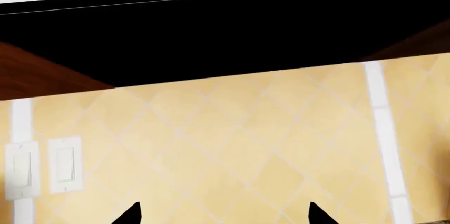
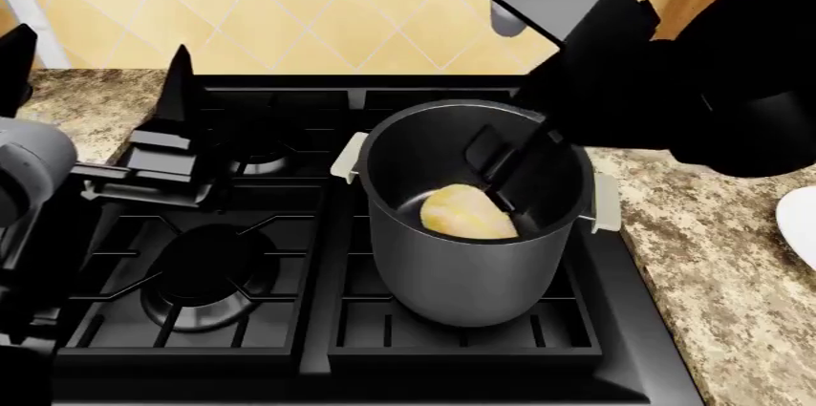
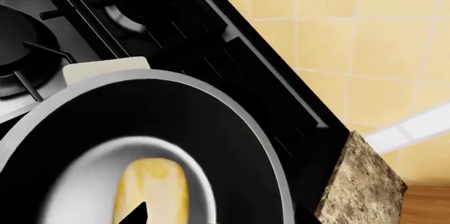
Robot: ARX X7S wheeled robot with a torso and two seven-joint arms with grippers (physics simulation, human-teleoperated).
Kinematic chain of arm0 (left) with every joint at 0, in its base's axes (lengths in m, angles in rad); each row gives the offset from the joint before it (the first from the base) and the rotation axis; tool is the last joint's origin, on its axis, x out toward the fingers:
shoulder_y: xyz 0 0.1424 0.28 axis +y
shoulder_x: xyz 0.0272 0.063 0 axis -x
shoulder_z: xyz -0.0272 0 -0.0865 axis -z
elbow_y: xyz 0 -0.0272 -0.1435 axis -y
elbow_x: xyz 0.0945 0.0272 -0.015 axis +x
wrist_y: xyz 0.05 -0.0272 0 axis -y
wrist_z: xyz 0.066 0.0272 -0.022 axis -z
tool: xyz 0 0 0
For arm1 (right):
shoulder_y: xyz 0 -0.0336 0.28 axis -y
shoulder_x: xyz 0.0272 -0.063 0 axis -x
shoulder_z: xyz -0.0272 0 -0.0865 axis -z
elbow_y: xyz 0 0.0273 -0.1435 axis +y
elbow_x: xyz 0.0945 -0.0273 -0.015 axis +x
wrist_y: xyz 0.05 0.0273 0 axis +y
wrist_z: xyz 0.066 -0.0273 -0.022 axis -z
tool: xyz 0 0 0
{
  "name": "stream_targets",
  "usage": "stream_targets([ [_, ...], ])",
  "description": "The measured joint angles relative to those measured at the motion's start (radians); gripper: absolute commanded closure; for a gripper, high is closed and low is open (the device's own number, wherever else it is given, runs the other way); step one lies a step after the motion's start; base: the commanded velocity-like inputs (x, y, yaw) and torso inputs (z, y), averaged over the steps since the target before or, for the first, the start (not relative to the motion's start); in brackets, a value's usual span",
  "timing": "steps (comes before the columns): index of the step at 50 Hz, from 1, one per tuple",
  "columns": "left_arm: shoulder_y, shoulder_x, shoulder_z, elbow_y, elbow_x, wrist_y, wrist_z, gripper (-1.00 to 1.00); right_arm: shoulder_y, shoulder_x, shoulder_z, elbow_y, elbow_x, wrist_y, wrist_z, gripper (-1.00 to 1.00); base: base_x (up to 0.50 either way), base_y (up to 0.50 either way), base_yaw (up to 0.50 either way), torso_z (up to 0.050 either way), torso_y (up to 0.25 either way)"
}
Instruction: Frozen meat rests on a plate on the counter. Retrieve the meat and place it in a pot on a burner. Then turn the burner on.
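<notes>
The plate (image 2: 801,224) is cut off by the head view's right edge. The right gripper (image 2: 500,177) fingers hide part of the meat (image 2: 461,212).

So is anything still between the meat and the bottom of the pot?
Nothing visible. The meat already lies inside the pot, on the stove's front right burner. The right gripper reaches down into the pot just above the meat, jaws apart in the right wrist view; contact cannot be told. The left gripper points at the tiled wall.
</notes>
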Motion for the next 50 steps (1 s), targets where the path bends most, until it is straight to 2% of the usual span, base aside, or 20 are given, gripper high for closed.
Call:
stream_targets([
  [9, 0.009, -0.01, -0.013, 0.016, -0.007, 0.008, -0.009, -1.0, -0.008, 0.083, 0.05, -0.084, 0.103, -0.045, 0.084, -1.0, 0.0, 0.0, 0.0, 0.0, 0.0],
  [28, -0.04, -0.035, -0.017, 0.074, -0.043, -0.007, -0.061, -1.0, -0.083, 0.389, 0.214, -0.423, 0.348, -0.263, 0.26, -1.0, 0.0, 0.0, 0.0, 0.0, 0.0],
  [38, -0.054, -0.049, -0.009, 0.105, -0.044, 0.008, -0.107, -1.0, -0.159, 0.56, 0.307, -0.602, 0.382, -0.421, 0.271, -1.0, 0.0, 0.0, 0.0, 0.0, 0.0],
  [50, -0.022, -0.11, 0.039, 0.119, -0.017, 0.118, -0.152, -1.0, -0.288, 0.739, 0.364, -0.782, 0.33, -0.664, 0.239, -1.0, 0.0, 0.0, 0.0, -0.002, 0.0],
])
